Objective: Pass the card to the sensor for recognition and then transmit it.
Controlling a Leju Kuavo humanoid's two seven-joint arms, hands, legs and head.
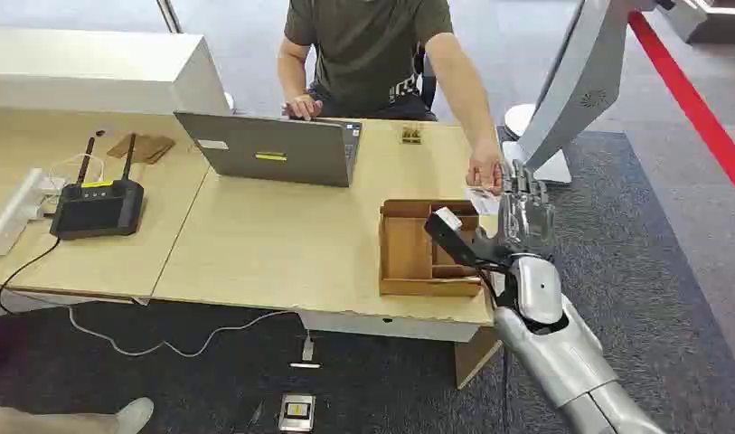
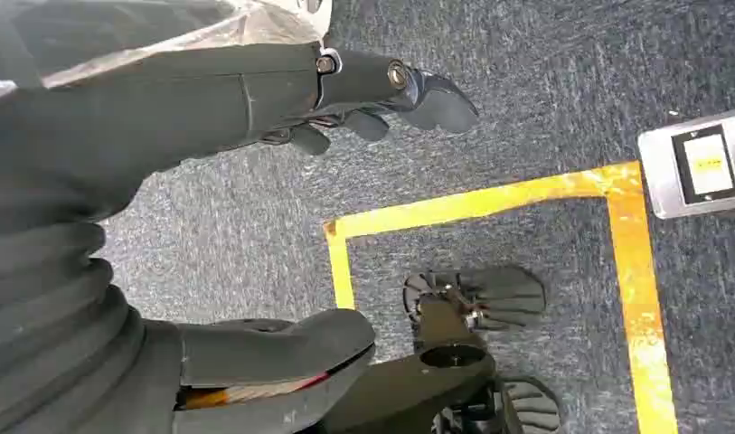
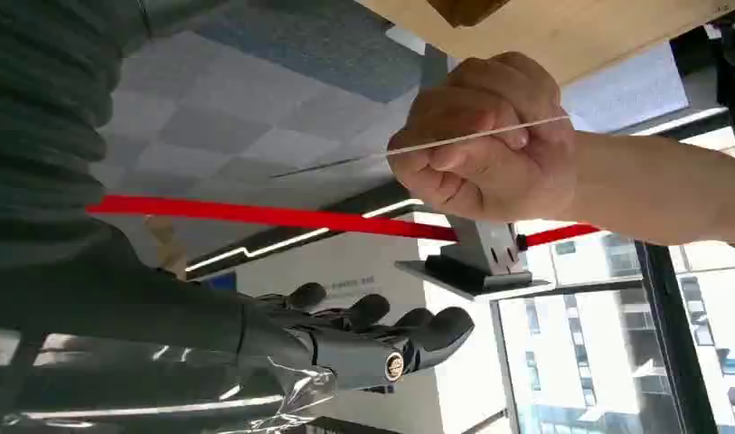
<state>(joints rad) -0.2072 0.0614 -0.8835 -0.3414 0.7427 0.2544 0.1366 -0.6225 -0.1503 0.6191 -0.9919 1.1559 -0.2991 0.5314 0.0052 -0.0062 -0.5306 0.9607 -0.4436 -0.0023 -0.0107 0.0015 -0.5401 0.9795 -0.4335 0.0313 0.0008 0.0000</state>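
Observation:
A seated person's hand point(image 1: 484, 170) holds a thin white card point(image 1: 482, 201) at the table's right edge. In the right wrist view the card point(image 3: 418, 149) shows edge-on, pinched in that person's fist point(image 3: 490, 136). My right hand point(image 1: 524, 208) stands raised just right of the card, fingers straight and apart, holding nothing; its fingers point(image 3: 372, 339) lie a gap away from the card. My left hand point(image 2: 381, 90) hangs over the carpet with fingers and thumb point(image 2: 273, 348) spread, holding nothing.
A shallow cardboard tray point(image 1: 427, 249) lies on the wooden table point(image 1: 273, 244) beside my right wrist. A grey laptop point(image 1: 273, 149) stands before the person. A black box with two antennas point(image 1: 97, 208) sits far left. A small silver device point(image 2: 698, 167) lies on the floor by yellow tape point(image 2: 490, 203).

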